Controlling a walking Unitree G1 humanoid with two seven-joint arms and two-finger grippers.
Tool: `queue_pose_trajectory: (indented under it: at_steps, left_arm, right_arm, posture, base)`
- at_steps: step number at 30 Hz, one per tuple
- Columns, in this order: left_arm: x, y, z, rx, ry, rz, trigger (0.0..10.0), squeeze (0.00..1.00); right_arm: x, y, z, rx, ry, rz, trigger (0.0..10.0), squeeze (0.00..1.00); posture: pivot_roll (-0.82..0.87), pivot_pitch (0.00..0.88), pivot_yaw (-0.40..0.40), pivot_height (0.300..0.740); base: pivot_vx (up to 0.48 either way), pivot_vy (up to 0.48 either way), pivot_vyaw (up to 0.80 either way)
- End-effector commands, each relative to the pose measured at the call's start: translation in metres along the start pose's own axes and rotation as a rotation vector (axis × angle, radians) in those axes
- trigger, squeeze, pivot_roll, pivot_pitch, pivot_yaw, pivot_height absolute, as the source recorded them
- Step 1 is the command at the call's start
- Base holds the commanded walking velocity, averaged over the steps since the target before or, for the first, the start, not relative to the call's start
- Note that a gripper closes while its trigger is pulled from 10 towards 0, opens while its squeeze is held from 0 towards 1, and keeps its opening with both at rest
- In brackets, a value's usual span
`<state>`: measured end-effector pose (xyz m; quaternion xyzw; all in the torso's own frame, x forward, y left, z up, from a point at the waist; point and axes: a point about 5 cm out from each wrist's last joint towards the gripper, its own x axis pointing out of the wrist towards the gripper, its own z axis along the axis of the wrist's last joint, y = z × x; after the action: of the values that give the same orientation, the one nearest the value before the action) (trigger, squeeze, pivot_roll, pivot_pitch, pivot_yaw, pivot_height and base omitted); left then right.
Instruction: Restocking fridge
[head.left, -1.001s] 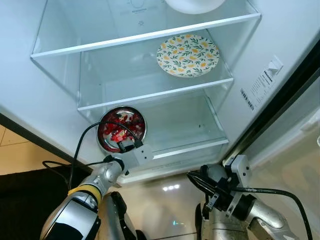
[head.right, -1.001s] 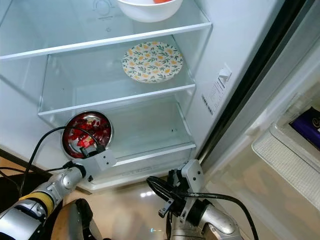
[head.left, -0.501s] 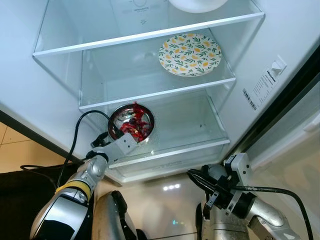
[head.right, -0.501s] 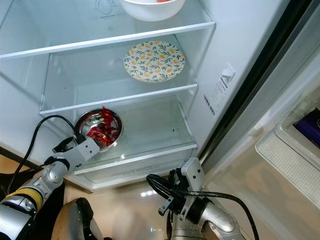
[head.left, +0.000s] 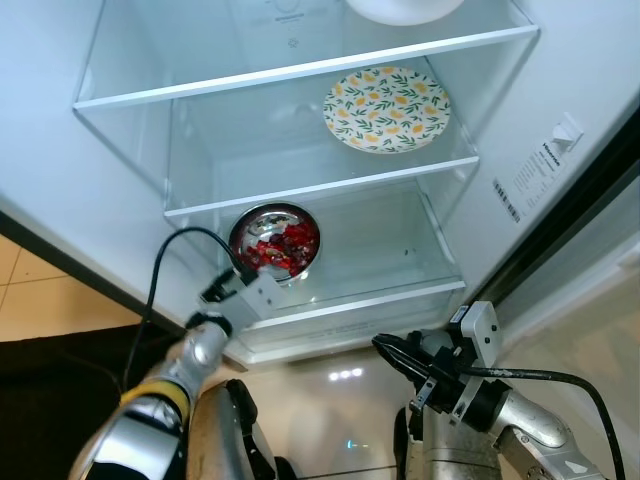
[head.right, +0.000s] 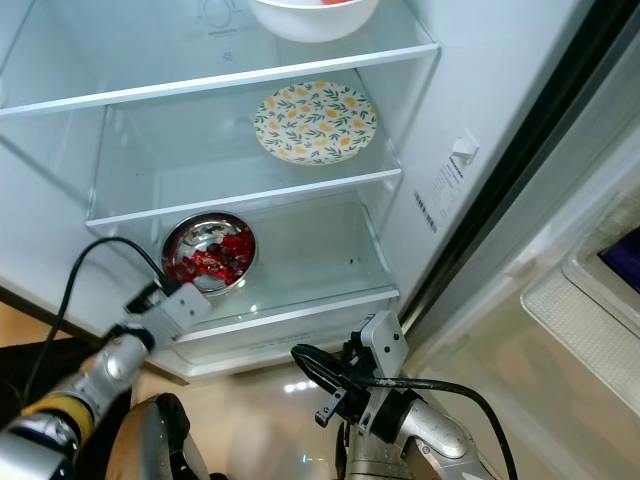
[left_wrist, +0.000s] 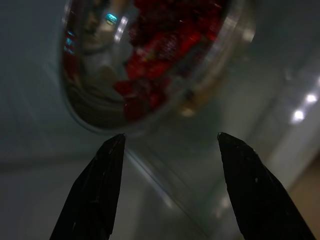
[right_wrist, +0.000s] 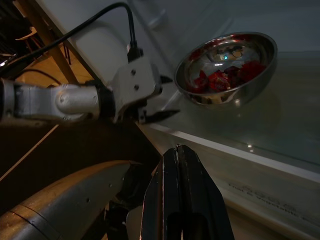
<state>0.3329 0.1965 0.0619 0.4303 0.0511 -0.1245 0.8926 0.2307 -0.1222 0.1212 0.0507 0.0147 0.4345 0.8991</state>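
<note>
A steel bowl (head.left: 275, 240) of red pieces rests on the left side of the lower glass shelf (head.left: 380, 298) in the open fridge. My left gripper (left_wrist: 170, 135) is open just in front of the bowl's near rim, with nothing between its fingers (right_wrist: 162, 114). The left wrist view has the bowl (left_wrist: 150, 60) a short way beyond the two black fingertips. Below the fridge's bottom edge, my right gripper (head.left: 386, 350) is shut and empty, its fingers pressed together (right_wrist: 180, 165).
A floral plate (head.left: 386, 108) lies on the middle shelf at the right. A white bowl (head.left: 400, 8) sits on the top shelf. The fridge door with its bins (head.right: 590, 300) stands open at the right. Glossy floor lies below.
The left gripper carried the bowl in over the lower shelf, let go of it and drew back a little. The bowl now rests on the glass. The right arm is still.
</note>
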Motion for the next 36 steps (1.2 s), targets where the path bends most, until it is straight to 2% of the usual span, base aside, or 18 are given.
queue_pose_trajectory:
  at_steps: [1, 14, 21, 26, 28, 29, 34, 36]
  left_arm:
    - [-0.005, -0.009, -0.004, -0.016, 0.003, -0.030, 10.0, 0.00]
    - [-0.009, -0.015, 0.004, -0.021, -0.081, -0.025, 10.0, 0.00]
    - [-0.012, -0.024, 0.020, -0.036, -0.209, -0.038, 10.0, 0.00]
    - [-0.014, -0.029, 0.027, -0.058, -0.254, -0.045, 10.0, 0.00]
    - [-0.015, -0.032, 0.031, -0.067, -0.277, -0.052, 10.0, 0.00]
    - [-0.017, -0.041, 0.040, -0.096, -0.319, -0.074, 10.0, 0.00]
    - [-0.021, -0.054, 0.049, -0.144, -0.352, -0.106, 10.0, 0.00]
    - [-0.023, -0.064, 0.053, -0.210, -0.356, -0.127, 10.0, 0.00]
  right_arm:
    - [-0.001, 0.003, -0.008, 0.029, 0.016, 0.007, 10.0, 0.00]
    - [0.006, -0.007, -0.006, 0.008, -0.003, 0.008, 10.0, 0.00]
    - [0.010, -0.011, -0.004, -0.001, -0.009, 0.022, 10.0, 0.00]
    - [0.012, -0.012, -0.005, -0.002, -0.008, 0.038, 10.0, 0.00]
    - [0.014, -0.013, -0.005, -0.003, -0.006, 0.047, 10.0, 0.00]
    - [0.017, -0.016, -0.005, -0.006, -0.004, 0.056, 10.0, 0.00]
    - [0.021, -0.022, -0.006, -0.016, -0.003, 0.047, 10.0, 0.00]
    - [0.024, -0.028, -0.006, -0.026, 0.001, 0.029, 10.0, 0.00]
  posture:
    - [-0.20, 0.354, 0.105, 0.445]
    - [-0.18, 0.299, 0.117, 0.445]
    - [-0.17, 0.273, 0.120, 0.445]
    - [-0.17, 0.251, 0.119, 0.445]
    - [-0.16, 0.240, 0.121, 0.445]
    - [-0.15, 0.221, 0.122, 0.445]
    - [-0.14, 0.200, 0.122, 0.445]
    - [-0.14, 0.186, 0.120, 0.445]
  base:
    - [0.000, 0.000, 0.00]
    - [0.000, 0.000, 0.00]
    - [0.000, 0.000, 0.00]
    - [0.000, 0.000, 0.00]
    - [0.000, 0.000, 0.00]
    - [0.000, 0.000, 0.00]
    - [0.000, 0.000, 0.00]
    - [0.000, 0.000, 0.00]
